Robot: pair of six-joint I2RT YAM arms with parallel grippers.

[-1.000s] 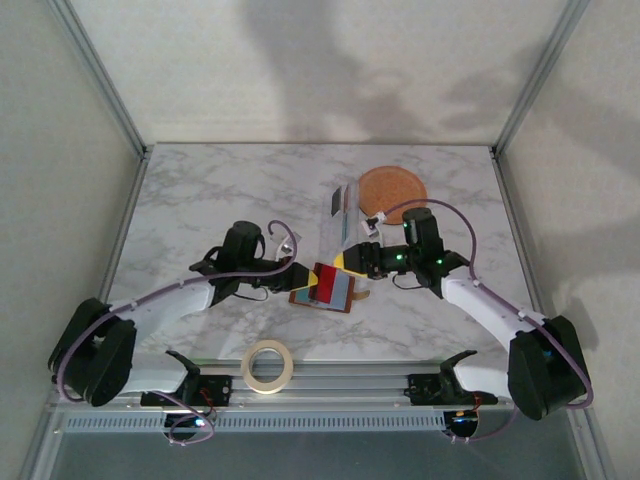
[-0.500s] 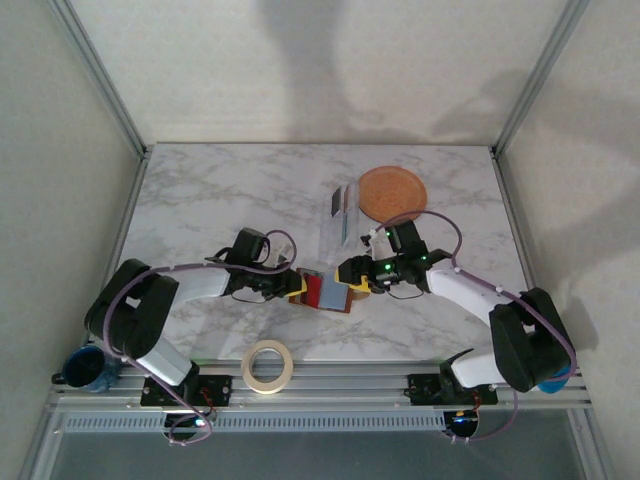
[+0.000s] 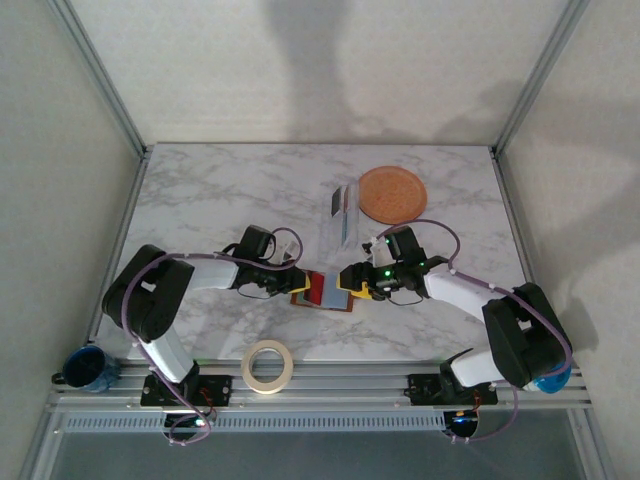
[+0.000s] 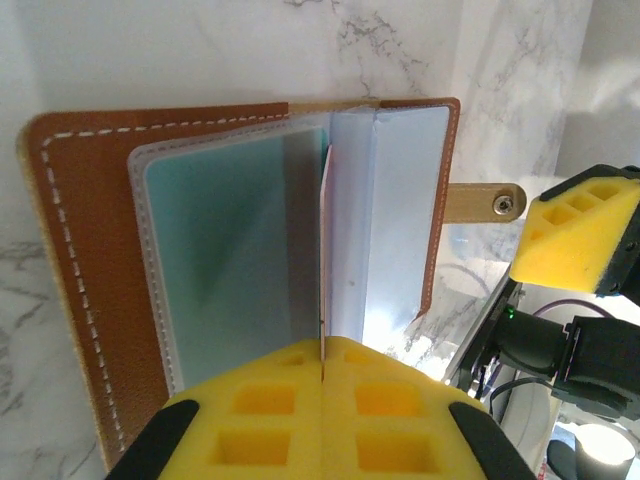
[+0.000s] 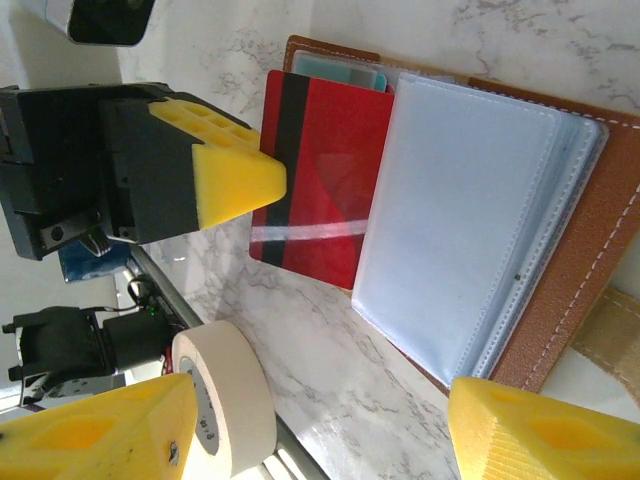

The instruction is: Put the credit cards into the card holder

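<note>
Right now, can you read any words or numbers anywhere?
None can be read.
On the red plastic card with a black stripe: no letters or numbers show.
On the brown leather folding wallet: only stitching, no writing.
On the clear plastic sleeve: a dark label, too small to read.

Orange plate (image 3: 392,194) beside clear sleeve (image 3: 341,216); tape roll (image 3: 248,366) (white) near edge.

We see bare table (image 3: 200,200) open upper left. At centre the left gripper (image 3: 298,284), pinching a red card (image 5: 325,170), and right gripper (image 3: 352,285) flank the card holder (image 5: 600,225); clear sleeve (image 3: 342,215) and orange plate (image 3: 392,194) block upper right, tape roll (image 3: 267,365) below.
</note>
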